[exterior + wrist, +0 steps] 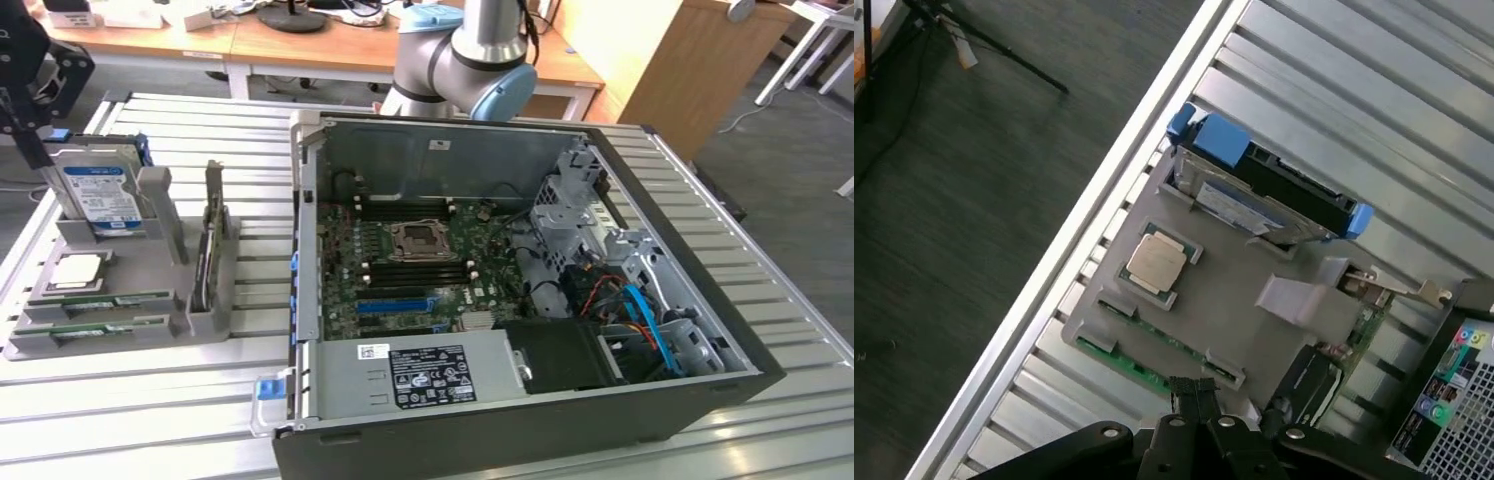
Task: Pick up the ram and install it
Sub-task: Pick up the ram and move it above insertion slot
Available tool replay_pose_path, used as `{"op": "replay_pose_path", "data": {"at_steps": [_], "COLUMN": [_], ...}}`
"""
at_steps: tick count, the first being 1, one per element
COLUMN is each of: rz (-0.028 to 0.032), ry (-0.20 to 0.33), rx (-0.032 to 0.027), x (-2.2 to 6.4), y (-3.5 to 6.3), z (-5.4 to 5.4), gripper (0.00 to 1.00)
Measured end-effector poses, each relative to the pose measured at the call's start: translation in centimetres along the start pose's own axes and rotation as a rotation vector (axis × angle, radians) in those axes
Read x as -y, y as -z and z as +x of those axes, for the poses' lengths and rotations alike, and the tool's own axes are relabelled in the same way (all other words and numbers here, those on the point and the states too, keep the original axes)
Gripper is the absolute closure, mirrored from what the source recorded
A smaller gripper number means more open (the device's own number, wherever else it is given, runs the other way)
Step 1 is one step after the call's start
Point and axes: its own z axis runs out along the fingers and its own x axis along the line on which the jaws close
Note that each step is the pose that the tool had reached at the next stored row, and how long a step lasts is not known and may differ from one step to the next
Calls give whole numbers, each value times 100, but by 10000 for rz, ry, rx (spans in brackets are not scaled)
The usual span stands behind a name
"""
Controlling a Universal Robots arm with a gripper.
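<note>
Two green ram sticks (118, 300) lie side by side in slots at the front of a grey holder tray (200, 320) on the exterior view's left. In the wrist view the ram (1129, 365) runs along the tray's edge, close to the fingertips. My black gripper (36, 150) hangs high over the tray's far end, by the blue-labelled hard drive (100, 195). The gripper (1192, 386) is shut, its fingertips together with nothing between them and well above the tray.
The tray also holds a square silver processor (78, 270) (1157, 262) and an upright card (210, 240). The open computer case (694, 400) fills the middle, with its motherboard (414, 265) exposed. Everything stands on a slatted metal table (120, 420).
</note>
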Motion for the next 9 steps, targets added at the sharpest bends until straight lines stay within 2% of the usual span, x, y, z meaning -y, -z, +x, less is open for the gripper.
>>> {"op": "replay_pose_path", "data": {"at_steps": [9], "rz": [-74], "ry": [1385], "rx": [-203], "x": [0], "y": [-8], "z": [0], "gripper": [89]}}
